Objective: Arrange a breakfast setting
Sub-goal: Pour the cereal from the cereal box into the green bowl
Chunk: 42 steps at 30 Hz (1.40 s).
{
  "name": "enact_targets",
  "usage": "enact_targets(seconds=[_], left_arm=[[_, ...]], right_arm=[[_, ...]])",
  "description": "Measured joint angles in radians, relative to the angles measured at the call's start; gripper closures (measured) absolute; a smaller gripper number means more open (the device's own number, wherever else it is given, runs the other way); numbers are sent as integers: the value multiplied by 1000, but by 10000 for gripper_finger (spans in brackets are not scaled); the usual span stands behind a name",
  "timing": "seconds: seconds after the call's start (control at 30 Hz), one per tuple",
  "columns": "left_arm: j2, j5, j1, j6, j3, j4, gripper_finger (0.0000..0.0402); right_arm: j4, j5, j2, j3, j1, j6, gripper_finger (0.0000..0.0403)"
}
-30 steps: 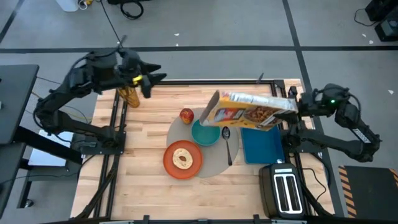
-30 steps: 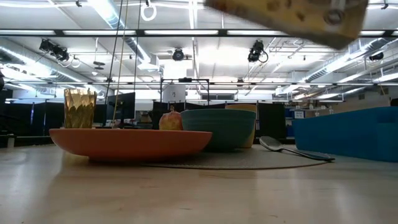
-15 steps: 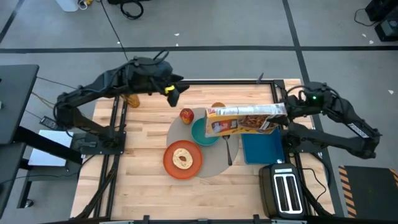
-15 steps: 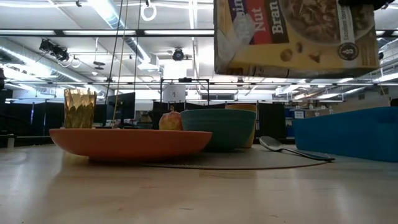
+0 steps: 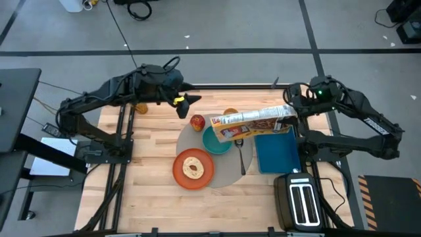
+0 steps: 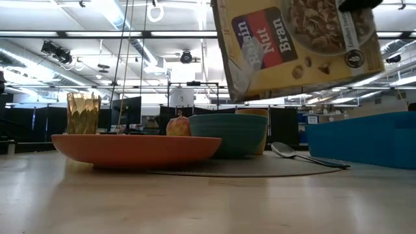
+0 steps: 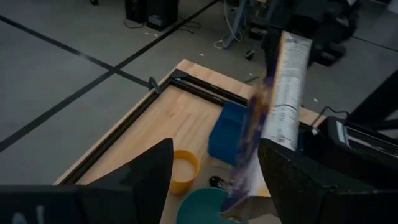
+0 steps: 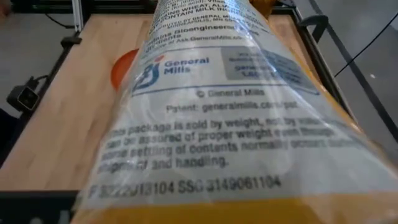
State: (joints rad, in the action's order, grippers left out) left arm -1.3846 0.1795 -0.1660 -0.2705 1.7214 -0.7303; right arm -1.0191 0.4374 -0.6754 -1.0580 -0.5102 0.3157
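The right tool [image 5: 294,112] grasps a cereal box [image 5: 253,123], held tilted in the air above the teal bowl [image 5: 217,140] and metal spoon [image 5: 240,151]. The left tool [image 5: 187,102] hangs released, holding nothing, over the wooden table's [image 5: 151,145] far left. The bowl sits on the grey placemat [image 5: 227,172], near the orange plate [image 5: 193,168].

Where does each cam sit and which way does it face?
High: overhead, straight down; both arms, cereal box in right gripper.
Low: tabletop height, level across plate and bowl; no arm clearly seen.
Left wrist: past left gripper toward box.
Right wrist: box fills frame.
All four share the box.
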Motion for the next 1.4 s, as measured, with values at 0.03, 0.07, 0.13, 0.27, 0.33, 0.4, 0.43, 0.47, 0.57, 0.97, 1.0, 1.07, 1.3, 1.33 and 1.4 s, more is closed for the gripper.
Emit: enact_targets(seconds=[0.03, 0.07, 0.13, 0.27, 0.33, 0.4, 0.43, 0.47, 0.57, 0.97, 1.0, 1.07, 1.3, 1.33, 1.4], left_arm=[[0, 0, 8, 2, 0, 0, 159], [0, 0, 14, 1, 0, 1, 159], [0, 0, 25, -6, 0, 0, 159], [14, 0, 30, -19, 0, 0, 159], [29, 0, 29, -30, 1, -10, 159], [36, 0, 28, -32, 1, -16, 159], [41, 0, 28, -33, 1, -17, 159], [48, 0, 28, -33, 0, -28, 159], [59, 2, 28, -26, 2, -23, 159], [72, 3, 3, 21, 1, -36, 159], [72, 3, -1, 21, 1, -38, 159], [72, 4, -7, 21, 1, -38, 159], [72, 3, -18, 50, 1, -38, 159], [72, 3, -18, 59, 1, -38, 159], [72, 3, -18, 69, 1, -38, 159]], right_arm=[[-2, -1, -17, -16, 0, 14, 214], [-9, -3, -32, -32, 0, 30, 214], [-30, -13, -62, -57, 0, 55, 214], [-47, -32, -124, -115, 12, 109, 214], [-71, -48, -155, -143, 27, 125, 214], [-73, -55, -182, -170, 45, 132, 214], [-75, -59, -193, -182, 53, 133, 214], [-83, -60, -205, -194, 61, 136, 214], [-111, -85, -238, -222, 87, 146, 214], [-170, -187, -352, -333, 175, 178, 214], [-176, -194, -360, -344, 181, 178, 214], [-193, -218, -381, -363, 194, 183, 214], [-220, -238, -455, -422, 246, 179, 214], [-220, -241, -464, -434, 255, 174, 214], [-222, -269, -483, -459, 275, 168, 214]])
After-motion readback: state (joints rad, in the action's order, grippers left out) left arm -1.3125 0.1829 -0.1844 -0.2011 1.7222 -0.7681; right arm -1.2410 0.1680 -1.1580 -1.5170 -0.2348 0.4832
